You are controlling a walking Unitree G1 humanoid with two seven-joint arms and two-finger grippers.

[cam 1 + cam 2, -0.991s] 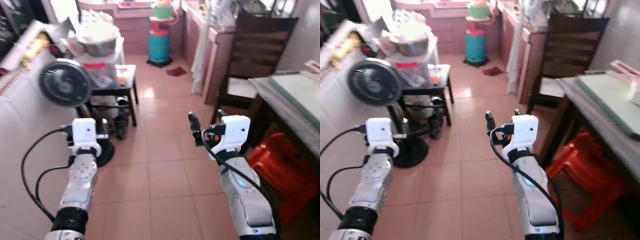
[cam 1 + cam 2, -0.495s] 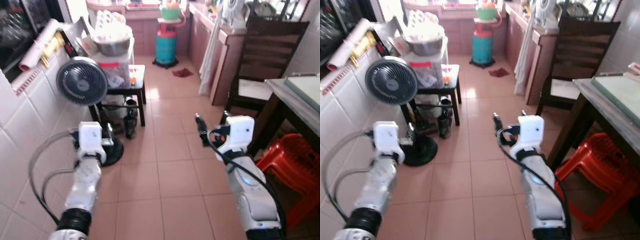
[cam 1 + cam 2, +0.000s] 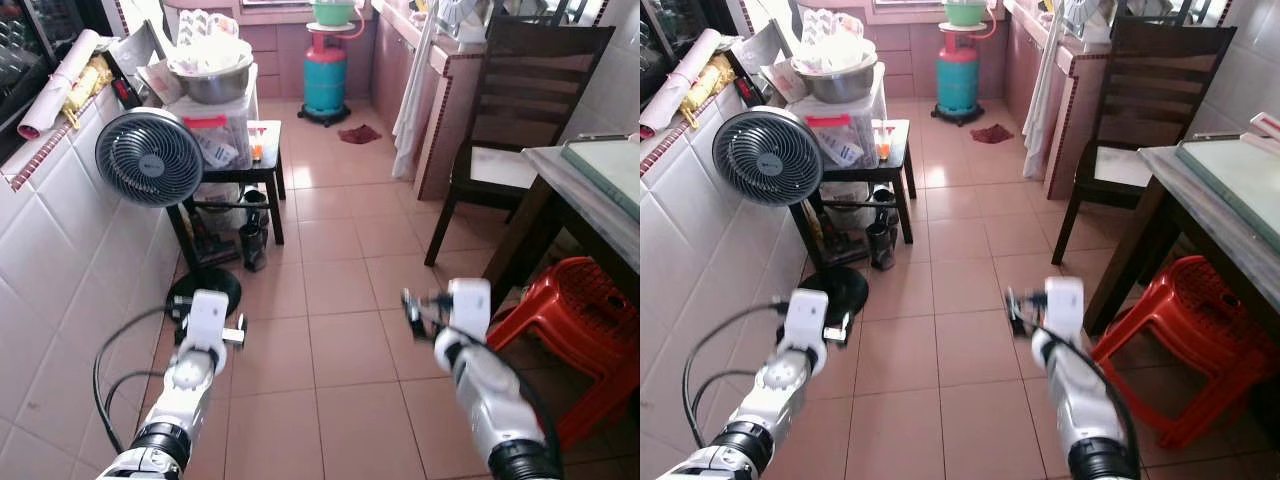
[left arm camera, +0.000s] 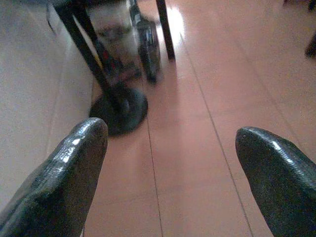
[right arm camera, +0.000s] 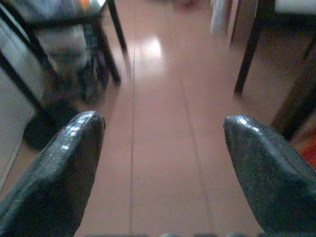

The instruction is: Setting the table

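Both end effectors, left (image 3: 232,334) and right (image 3: 412,308), hang low with fingers spread and holding nothing, so the risk is clipping the red stool (image 3: 580,330) or desk (image 3: 560,180) edge on the right; the tiled floor (image 3: 330,300) lane ahead looks open past the fan (image 3: 150,157) and chair (image 3: 510,90).

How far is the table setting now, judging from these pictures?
Nothing laid is visible on the table: only its edge with a green board shows. Both the left gripper and the right gripper are open and empty, held over the tiled floor. Whether dishes are laid elsewhere on the table cannot be told.
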